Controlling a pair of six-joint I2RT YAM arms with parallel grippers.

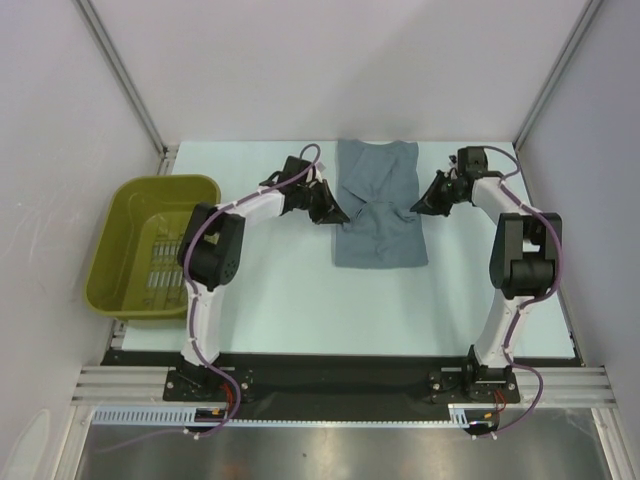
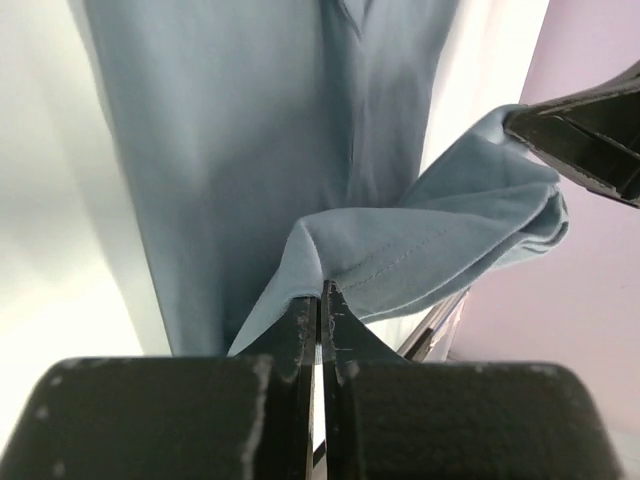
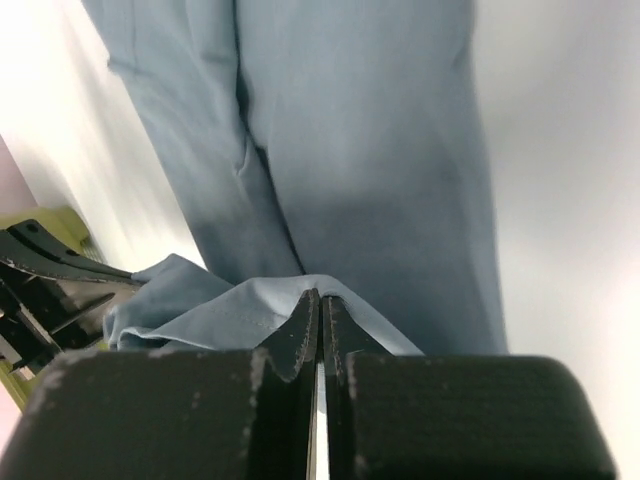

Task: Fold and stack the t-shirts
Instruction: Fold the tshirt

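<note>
Top external: t-shirt (image 1: pixel 378 235) toward table's 12 o'clock. Left gripper (image 1: pixel 333 213) at its 9 o'clock, right gripper (image 1: pixel 421 205) at 3 o'clock. Both pinched tight on cloth edges, probably for mirrored fold.

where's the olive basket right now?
Top view: the olive basket sits at the left edge of the table, just left of the left arm and well apart from the t-shirt at far centre.

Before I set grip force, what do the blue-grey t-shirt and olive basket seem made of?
The slate blue-grey t-shirt: soft matte fabric, probably cotton; it drapes, creases, shows a stitched hem. The olive rectangular basket: rigid moulded plastic, it seems; slight sheen, slotted floor.
</note>
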